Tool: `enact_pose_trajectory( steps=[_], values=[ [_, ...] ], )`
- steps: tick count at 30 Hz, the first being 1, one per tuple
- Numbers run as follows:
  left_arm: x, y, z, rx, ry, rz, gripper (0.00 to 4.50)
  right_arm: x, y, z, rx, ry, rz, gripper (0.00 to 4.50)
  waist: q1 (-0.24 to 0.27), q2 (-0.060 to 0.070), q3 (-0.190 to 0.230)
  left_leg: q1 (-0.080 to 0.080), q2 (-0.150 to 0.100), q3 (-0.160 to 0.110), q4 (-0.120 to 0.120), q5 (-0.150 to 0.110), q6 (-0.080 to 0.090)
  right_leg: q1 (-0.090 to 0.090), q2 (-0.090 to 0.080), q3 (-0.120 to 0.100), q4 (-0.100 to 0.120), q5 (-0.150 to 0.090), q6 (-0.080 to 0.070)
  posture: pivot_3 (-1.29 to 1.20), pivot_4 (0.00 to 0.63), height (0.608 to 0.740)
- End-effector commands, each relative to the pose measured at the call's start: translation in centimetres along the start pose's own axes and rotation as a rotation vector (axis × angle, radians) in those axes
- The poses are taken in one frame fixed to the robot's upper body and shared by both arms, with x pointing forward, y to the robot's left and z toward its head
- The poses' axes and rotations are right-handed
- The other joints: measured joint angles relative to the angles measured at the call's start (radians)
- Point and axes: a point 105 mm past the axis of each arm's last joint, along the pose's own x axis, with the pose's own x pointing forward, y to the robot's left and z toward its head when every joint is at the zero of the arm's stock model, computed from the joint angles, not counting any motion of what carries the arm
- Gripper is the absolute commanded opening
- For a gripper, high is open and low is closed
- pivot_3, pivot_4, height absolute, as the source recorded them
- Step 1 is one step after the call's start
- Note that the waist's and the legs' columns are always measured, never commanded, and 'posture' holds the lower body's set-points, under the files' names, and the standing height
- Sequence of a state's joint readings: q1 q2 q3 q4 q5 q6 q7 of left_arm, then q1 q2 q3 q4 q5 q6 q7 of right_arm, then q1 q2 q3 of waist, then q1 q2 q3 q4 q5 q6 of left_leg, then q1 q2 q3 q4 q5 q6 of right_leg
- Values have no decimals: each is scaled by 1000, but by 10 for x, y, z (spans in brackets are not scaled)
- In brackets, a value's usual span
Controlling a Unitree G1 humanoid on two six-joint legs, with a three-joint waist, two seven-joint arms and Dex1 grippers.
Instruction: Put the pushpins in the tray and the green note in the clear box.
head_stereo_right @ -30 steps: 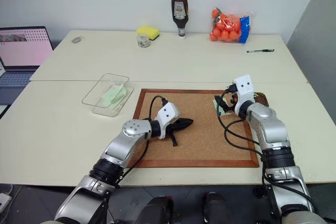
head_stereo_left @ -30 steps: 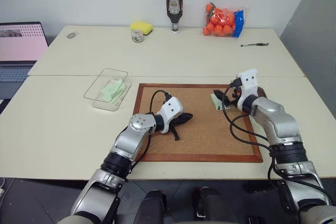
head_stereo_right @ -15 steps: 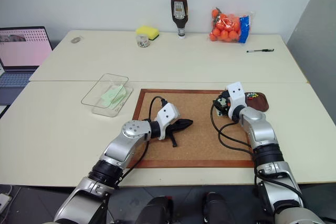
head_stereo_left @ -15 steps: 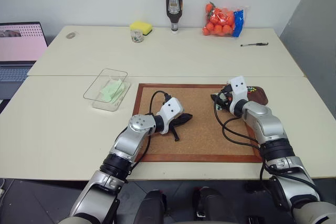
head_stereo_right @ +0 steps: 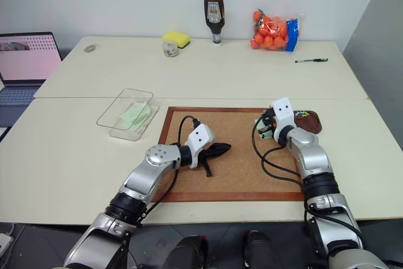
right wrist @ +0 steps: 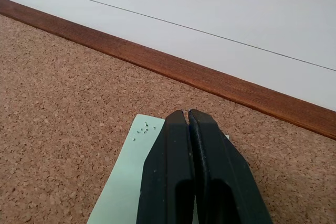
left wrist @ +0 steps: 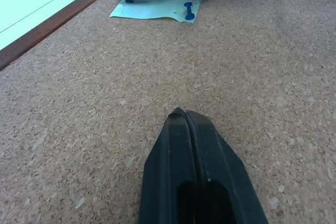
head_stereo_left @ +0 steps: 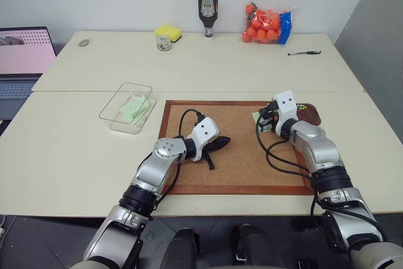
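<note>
Green note (right wrist: pixel 134 182) sits pinned upper right of centre on the corkboard (head_stereo_left: pixel 239 155), clear box (head_stereo_left: pixel 128 108) off at your left. Your left gripper (head_stereo_left: pixel 221 141) is clenched on nothing mid-frame; right gripper (right wrist: pixel 187 116) is pinched together over the note, tray (head_stereo_left: pixel 308 115) just right.

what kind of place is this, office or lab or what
Likely an office or lab workspace: pale tables pushed together against a plain wall, an open laptop at one side, a pen and a wood-framed corkboard. A sauce bottle and bagged oranges look like test props.
</note>
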State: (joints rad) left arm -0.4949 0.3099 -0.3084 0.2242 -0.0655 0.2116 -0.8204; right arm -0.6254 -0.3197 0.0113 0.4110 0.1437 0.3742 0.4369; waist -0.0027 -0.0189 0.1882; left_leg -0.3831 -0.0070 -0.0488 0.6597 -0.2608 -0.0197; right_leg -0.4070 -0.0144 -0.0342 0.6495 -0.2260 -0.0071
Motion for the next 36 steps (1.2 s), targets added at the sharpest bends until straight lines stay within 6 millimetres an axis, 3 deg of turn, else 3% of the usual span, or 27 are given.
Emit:
enact_pose_trajectory(
  steps=[1, 11, 16, 20, 25, 36],
  values=[
    [1, -12, -19, -19, 74, -43, 0, -9, 2, 47, 37, -177, 8, 31, 0, 0, 0, 0, 0, 0, 0, 0, 0, 0, 0, 0, 0, 0, 0, 0, 150, 740],
    [0, -13, -22, -21, 86, -44, 0, -17, 9, 58, 56, -229, 4, 31, -1, 1, 0, 0, 0, -1, 0, 0, 0, 0, 0, 0, 0, 0, 0, 0, 150, 740],
    [1, -13, -22, -22, 87, -43, 0, -34, -10, 63, 34, -255, -87, 31, 0, 1, 0, 0, 0, -1, 0, 0, 0, 0, 0, 0, 0, 0, 0, 0, 150, 740],
    [0, -14, -23, -20, 86, -44, 0, -60, -43, 52, 16, -233, -219, 31, 0, 1, 0, 0, 0, -1, 0, 0, 0, 0, 0, 0, 0, 0, 0, 0, 150, 740],
    [0, -14, -23, -17, 85, -47, 0, -78, -72, 35, 32, -167, -356, 31, 0, 2, -1, 0, 0, 0, 0, 0, 0, 0, 0, 1, 0, 0, 0, 0, 150, 740],
    [0, -11, -22, -7, 85, -52, 0, -70, -83, 7, 56, -81, -388, 31, 0, 2, -1, 0, 0, 3, 0, 0, 0, 0, 0, 0, -1, 0, 0, 0, 150, 740]
  ],
)
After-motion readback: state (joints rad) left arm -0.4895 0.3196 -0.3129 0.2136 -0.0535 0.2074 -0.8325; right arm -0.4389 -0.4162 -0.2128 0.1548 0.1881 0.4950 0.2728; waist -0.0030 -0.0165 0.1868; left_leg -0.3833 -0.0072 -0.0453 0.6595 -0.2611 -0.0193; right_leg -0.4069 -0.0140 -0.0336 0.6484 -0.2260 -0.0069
